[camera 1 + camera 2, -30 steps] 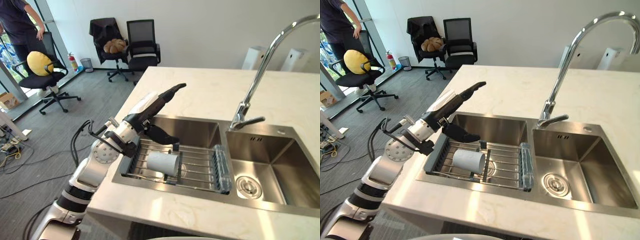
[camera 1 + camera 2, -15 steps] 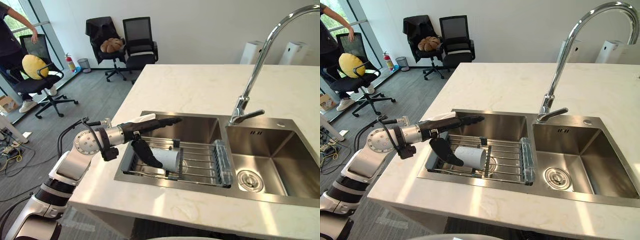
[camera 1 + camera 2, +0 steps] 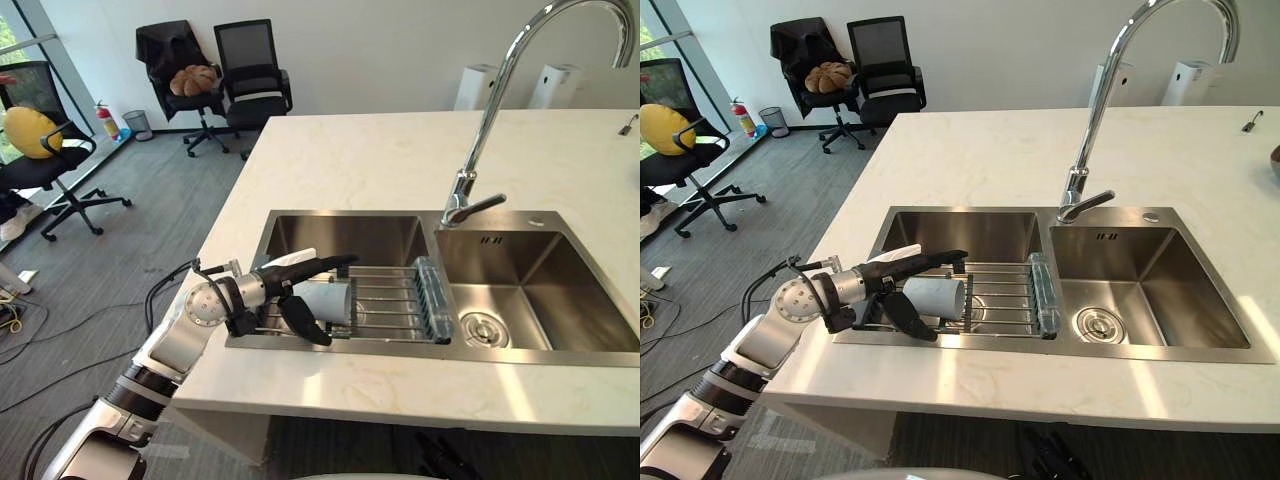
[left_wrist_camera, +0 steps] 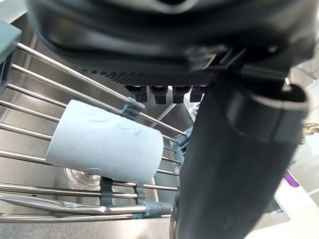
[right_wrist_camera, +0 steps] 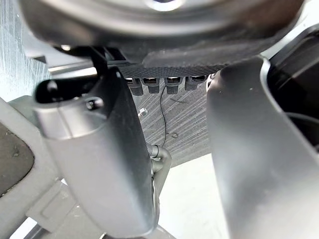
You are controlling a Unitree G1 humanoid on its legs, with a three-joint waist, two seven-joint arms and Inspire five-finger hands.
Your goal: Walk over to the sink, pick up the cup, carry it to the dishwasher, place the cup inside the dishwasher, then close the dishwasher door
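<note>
Now | cup [image 3: 325, 298]: pale, plain, on its side on rack [image 3: 392, 302] | left hand [image 3: 277, 283]: open, spread over it

The cup [image 3: 325, 298] is a plain pale blue-grey. The left hand [image 3: 283, 283] is black, with a white cover on its back. The sink [image 3: 540, 310] and tap [image 3: 490, 110] are shiny bare steel. The rack [image 3: 395, 300] has silver wires and grey-blue end pieces. The counter [image 3: 350, 160] is cream with faint veining. Beyond its far left corner, black chairs [image 3: 250, 70] stand on grey carpet [image 3: 120, 260].
</note>
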